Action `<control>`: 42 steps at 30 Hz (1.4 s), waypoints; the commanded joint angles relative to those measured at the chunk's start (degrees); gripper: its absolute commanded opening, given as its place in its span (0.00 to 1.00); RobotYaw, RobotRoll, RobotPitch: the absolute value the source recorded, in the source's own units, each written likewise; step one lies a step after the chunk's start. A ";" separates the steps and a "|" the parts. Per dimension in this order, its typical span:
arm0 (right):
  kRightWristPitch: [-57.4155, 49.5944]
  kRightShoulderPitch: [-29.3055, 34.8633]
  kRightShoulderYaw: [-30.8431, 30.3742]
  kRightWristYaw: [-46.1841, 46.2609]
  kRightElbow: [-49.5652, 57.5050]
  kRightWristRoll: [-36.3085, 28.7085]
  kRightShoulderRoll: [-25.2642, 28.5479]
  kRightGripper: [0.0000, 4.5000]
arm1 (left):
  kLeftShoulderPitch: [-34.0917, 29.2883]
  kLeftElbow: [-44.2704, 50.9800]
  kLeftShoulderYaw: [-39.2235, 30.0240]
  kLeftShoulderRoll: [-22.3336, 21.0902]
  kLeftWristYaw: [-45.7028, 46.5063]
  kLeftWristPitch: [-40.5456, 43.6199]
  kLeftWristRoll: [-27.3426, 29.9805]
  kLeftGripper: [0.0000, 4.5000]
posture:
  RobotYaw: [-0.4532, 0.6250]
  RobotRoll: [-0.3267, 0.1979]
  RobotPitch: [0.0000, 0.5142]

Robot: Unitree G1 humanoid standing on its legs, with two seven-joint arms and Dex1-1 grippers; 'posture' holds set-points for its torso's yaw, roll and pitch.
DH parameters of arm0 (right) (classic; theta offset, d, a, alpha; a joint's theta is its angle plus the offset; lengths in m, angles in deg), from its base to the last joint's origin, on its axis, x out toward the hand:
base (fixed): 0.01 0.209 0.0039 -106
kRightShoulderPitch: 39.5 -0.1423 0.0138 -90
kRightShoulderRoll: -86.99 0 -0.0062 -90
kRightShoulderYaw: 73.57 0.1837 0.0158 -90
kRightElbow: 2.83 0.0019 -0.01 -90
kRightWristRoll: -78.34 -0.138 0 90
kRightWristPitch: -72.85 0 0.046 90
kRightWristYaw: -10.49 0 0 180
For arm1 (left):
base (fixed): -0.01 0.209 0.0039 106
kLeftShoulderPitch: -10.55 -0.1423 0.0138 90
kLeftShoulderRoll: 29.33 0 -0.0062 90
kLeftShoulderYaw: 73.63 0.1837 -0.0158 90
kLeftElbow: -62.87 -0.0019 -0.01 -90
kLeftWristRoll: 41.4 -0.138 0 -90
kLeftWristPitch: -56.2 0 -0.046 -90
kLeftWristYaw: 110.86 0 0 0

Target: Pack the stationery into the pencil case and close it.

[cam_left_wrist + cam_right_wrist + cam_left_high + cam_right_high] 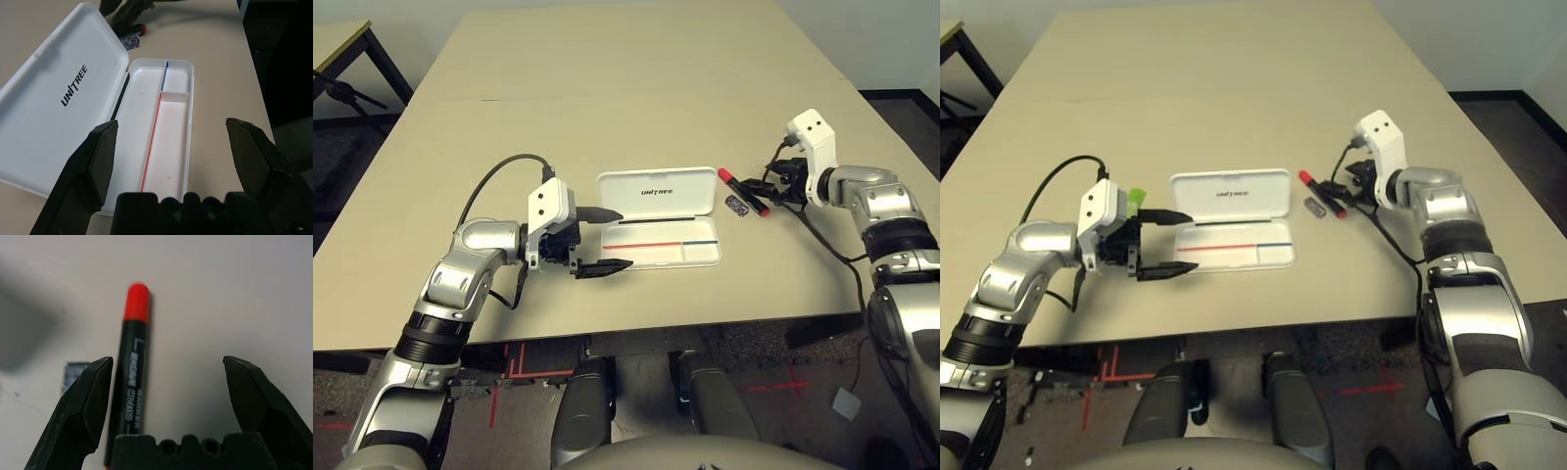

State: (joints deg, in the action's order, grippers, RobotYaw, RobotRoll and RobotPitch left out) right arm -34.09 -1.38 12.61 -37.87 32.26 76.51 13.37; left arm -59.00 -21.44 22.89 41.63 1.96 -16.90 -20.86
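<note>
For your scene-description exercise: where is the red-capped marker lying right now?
The red-capped marker lies on the table on the robot's right, just beyond the open pencil case, beside the small dark block, between the right gripper's open jaws.

Even, bright overhead light; soft short shadows on beige matte table (636,88). Right wrist view blurred close-up; head views sharp.

Robotics lab, bare beige table (636,88), red tape marks (514,364) on speckled floor (783,352)
</note>
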 commanded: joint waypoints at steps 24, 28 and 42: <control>1.99 1.03 0.28 -1.70 0.54 2.73 0.35 0.12 | -0.62 0.42 -0.33 0.54 1.19 -0.31 0.63 1.00 | 0.43 0.62 0.33; -0.47 1.48 0.99 -7.23 7.63 1.05 4.37 0.12 | -0.83 0.37 -0.37 0.38 0.88 -0.24 0.73 1.00 | 0.43 0.62 0.35; -12.18 17.18 1.13 -27.13 41.18 -7.17 22.75 0.12 | -0.66 -1.33 -0.80 -0.31 -0.20 -1.18 0.59 1.00 | 0.37 0.62 0.33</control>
State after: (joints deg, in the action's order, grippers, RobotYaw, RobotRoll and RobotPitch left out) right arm -45.45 14.62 13.23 -63.92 70.49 70.38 35.25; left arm -59.53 -21.64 22.09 41.90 2.37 -17.61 -20.44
